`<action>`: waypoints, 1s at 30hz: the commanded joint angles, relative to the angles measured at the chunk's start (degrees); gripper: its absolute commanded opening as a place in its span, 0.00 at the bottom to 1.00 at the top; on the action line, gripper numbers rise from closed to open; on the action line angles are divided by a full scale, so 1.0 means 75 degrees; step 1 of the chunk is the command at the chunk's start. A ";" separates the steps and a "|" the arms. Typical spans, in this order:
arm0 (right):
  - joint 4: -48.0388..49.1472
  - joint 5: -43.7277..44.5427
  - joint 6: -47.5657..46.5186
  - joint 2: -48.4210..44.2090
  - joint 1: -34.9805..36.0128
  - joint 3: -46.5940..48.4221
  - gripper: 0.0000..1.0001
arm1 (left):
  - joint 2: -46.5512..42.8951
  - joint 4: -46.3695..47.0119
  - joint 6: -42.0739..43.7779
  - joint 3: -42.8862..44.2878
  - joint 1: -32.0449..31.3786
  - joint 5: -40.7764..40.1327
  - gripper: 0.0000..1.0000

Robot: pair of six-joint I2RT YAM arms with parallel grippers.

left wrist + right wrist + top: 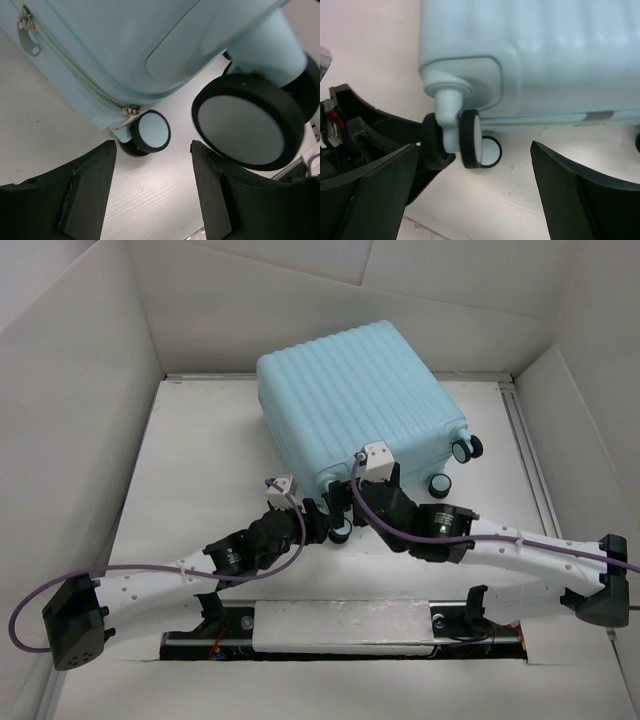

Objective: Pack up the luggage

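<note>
The luggage is a pale aqua ribbed hard-shell suitcase lying closed on the white table, wheels toward the right and near side. Its zipper is shut. My left gripper is open and empty at the suitcase's near corner, with a black-rimmed caster wheel just beyond its right finger and a second wheel ahead. My right gripper is open and empty beside it, facing the same corner's twin caster. In the wrist views the left gripper and the right gripper hold nothing.
White enclosure walls stand close on the left, back and right. Two more casters stick out on the suitcase's right side. The arms' mounting rail runs along the near edge. The left gripper's body shows at the left of the right wrist view.
</note>
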 commanded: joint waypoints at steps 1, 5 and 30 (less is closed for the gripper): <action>0.0488 -0.1024 -0.0967 0.0301 -0.0144 0.0507 1.00 | 0.0041 0.1000 0.0127 0.0005 0.0009 -0.0175 0.58; 0.0815 -0.1938 -0.1144 0.0664 -0.0530 0.0670 1.00 | 0.0509 0.1178 0.0267 0.0110 0.0009 -0.0175 0.58; 0.0875 -0.2854 -0.1355 0.2012 -0.1352 0.1221 0.89 | 0.1869 0.1892 0.0384 0.0298 -0.0273 -0.2190 0.35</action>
